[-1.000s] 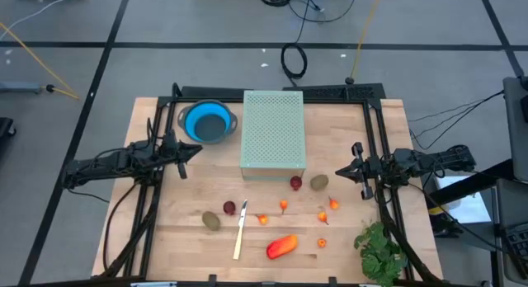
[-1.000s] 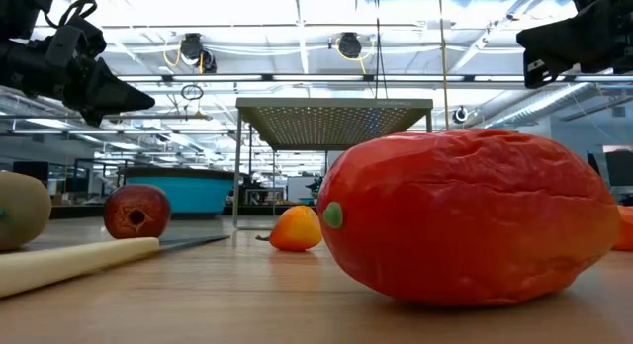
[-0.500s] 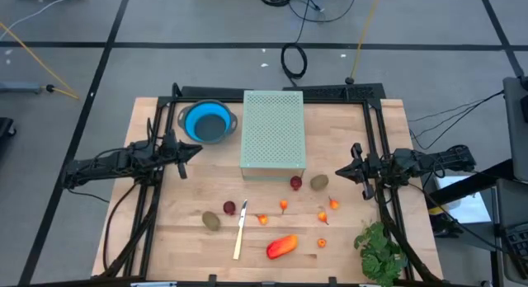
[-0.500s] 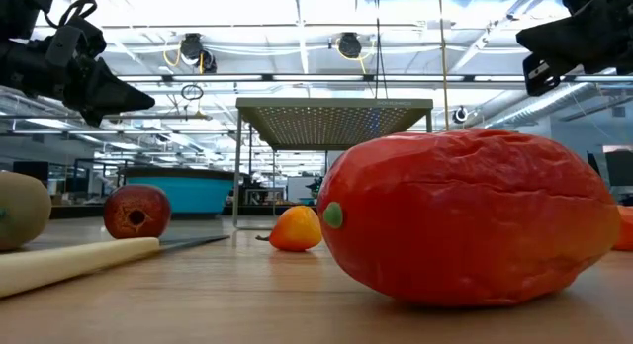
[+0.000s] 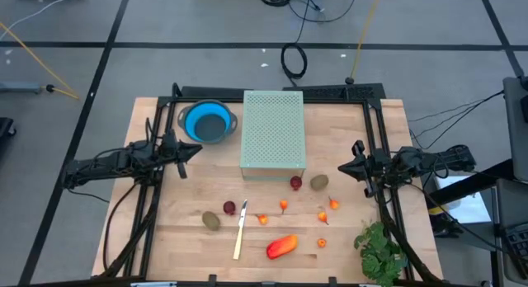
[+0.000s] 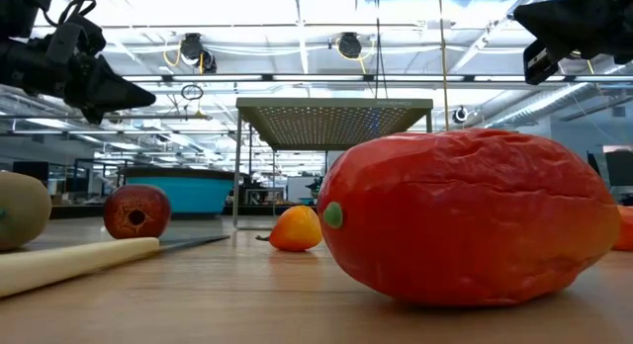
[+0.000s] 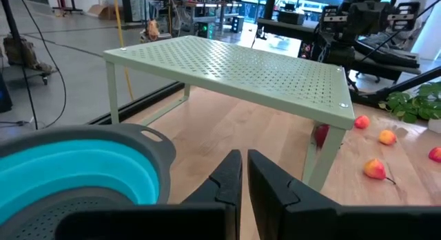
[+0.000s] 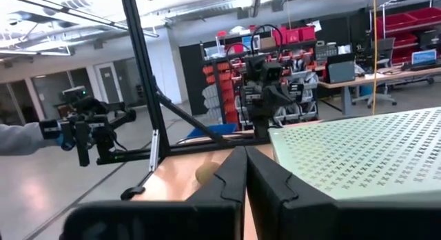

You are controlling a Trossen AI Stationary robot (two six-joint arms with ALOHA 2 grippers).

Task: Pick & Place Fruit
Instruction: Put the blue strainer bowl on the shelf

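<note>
The fruit lies loose on the wooden table. A red-orange oblong (image 5: 282, 246) (image 6: 470, 215) sits near the near edge. One kiwi-like oval (image 5: 212, 221) and a dark red ball (image 5: 229, 208) lie left of the knife (image 5: 240, 229). A second oval (image 5: 319, 182) (image 8: 207, 172) and a second ball (image 5: 295, 182) lie by the rack's near right corner. Several tiny orange bits (image 5: 322, 215) are scattered between them. My left gripper (image 5: 196, 150) (image 7: 244, 171) hovers shut beside the blue bowl. My right gripper (image 5: 345, 167) (image 8: 245, 167) hovers shut, right of the second oval.
A pale green perforated rack (image 5: 273, 132) stands on legs at the table's far middle. A blue collapsible bowl (image 5: 206, 122) sits to its left. A leafy green bunch (image 5: 379, 252) lies at the near right corner. Black frame rails run along both sides. A grey sleeve (image 8: 17, 140) shows in the room beyond.
My right gripper has risen a little, staying shut. The left arm and all the fruit have kept still.
</note>
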